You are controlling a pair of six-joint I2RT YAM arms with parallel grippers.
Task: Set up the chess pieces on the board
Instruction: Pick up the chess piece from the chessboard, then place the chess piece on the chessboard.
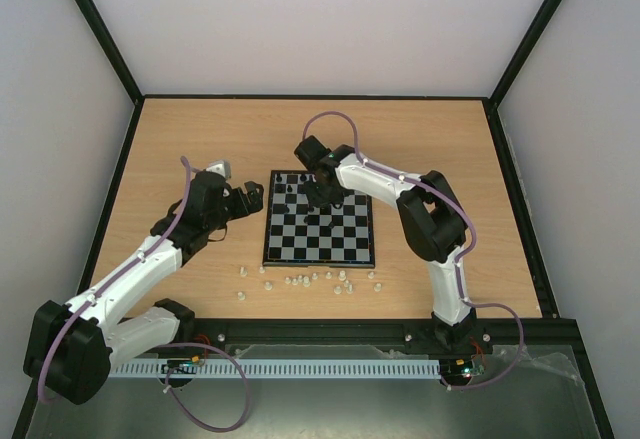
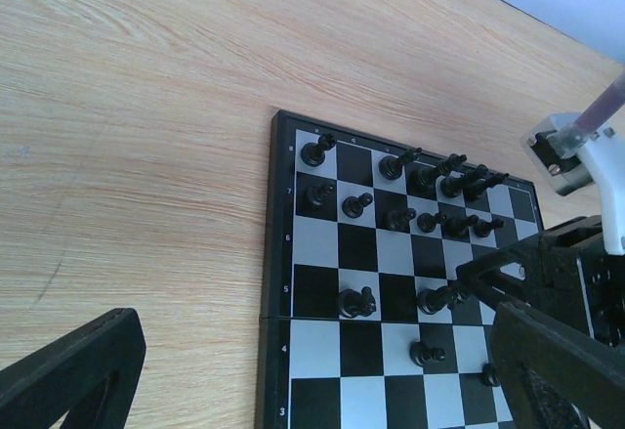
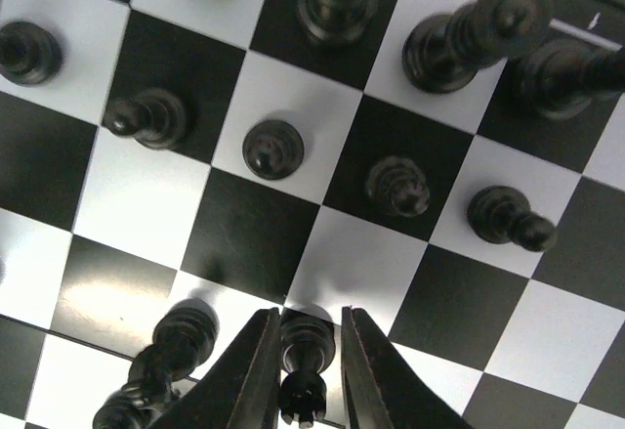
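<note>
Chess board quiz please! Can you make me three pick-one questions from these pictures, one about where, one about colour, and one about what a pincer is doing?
1. Where are the white chess pieces?
A) in a box
B) standing on the board
C) on the wooden table, by the board's near edge

2. What colour are the pieces standing on the board?
A) white
B) black
C) red

3. What is the right pincer doing?
A) closing on a black chess piece on the board
B) hanging open over bare wood
C) holding a white piece

Answers:
1 C, the top view shows them scattered just off the board.
2 B, the black pieces fill the far rows.
3 A, its fingers sit tight on both sides of the piece.
</note>
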